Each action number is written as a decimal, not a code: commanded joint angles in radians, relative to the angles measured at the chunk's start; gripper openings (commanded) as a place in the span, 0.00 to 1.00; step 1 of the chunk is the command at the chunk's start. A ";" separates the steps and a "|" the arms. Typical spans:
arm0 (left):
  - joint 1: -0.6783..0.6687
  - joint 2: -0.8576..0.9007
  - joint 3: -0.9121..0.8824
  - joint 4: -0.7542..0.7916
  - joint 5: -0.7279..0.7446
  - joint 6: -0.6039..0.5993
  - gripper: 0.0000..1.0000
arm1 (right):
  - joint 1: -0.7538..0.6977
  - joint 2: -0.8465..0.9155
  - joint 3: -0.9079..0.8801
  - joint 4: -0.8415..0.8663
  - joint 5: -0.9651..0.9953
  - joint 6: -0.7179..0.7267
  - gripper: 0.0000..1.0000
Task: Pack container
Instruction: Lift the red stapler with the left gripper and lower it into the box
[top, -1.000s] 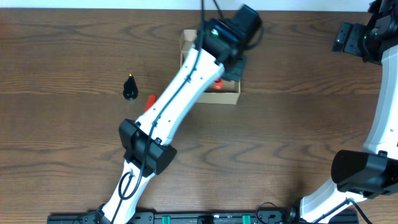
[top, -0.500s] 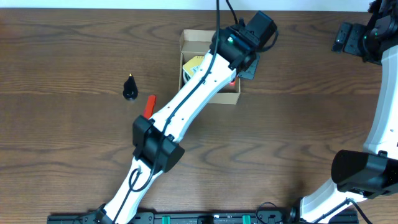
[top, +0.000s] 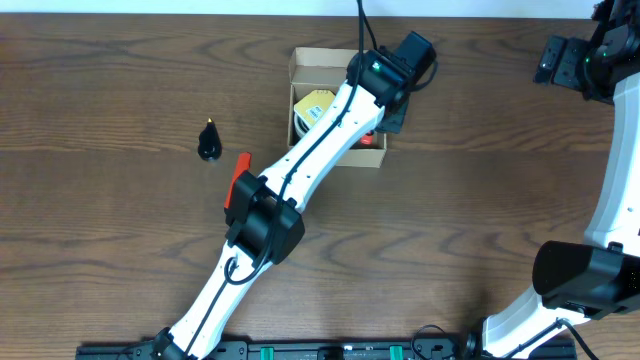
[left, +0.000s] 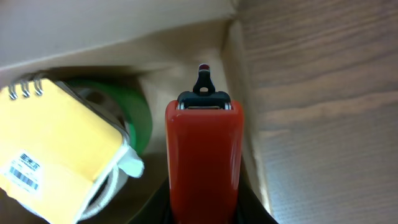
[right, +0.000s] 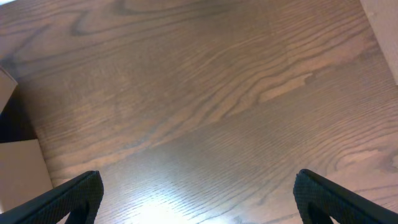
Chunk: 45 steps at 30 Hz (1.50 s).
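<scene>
The container (top: 320, 58) is an open brown cardboard box at the back middle of the table; its inner wall shows in the left wrist view (left: 124, 25). Inside lie a yellow spiral notepad (top: 312, 105) (left: 56, 149) and a green tape roll (left: 134, 109). My left gripper (top: 385, 108) (left: 203, 211) is shut on a red tool with a black tip (left: 203, 143) and holds it inside the box by the right wall. A bit of that red tool shows overhead (top: 370, 138). My right gripper (top: 556, 60) (right: 199, 199) is open and empty over bare table at the far right.
A small black cone-shaped item (top: 208, 140) stands on the table left of the box. A second red item (top: 240, 175) lies beside it, partly hidden by my left arm. The table is dark brown wood (top: 480, 200).
My left wrist has shifted right and further into the box with the red tool, uncovering the yellow notepad. The elbow has swung right. The right arm has not moved.
</scene>
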<state>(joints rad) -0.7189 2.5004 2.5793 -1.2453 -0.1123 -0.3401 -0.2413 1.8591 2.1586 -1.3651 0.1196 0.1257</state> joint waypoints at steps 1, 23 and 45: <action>0.023 0.013 0.013 0.010 -0.017 0.003 0.06 | -0.008 0.005 -0.003 0.000 -0.004 0.012 0.99; 0.032 0.077 0.013 0.065 0.059 0.002 0.06 | -0.008 0.005 -0.003 0.000 -0.004 0.012 0.99; 0.032 0.056 0.025 0.056 0.057 0.041 0.33 | -0.008 0.005 -0.003 0.000 -0.004 0.012 0.99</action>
<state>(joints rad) -0.6891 2.5717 2.5793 -1.1778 -0.0521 -0.3290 -0.2413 1.8591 2.1586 -1.3651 0.1196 0.1257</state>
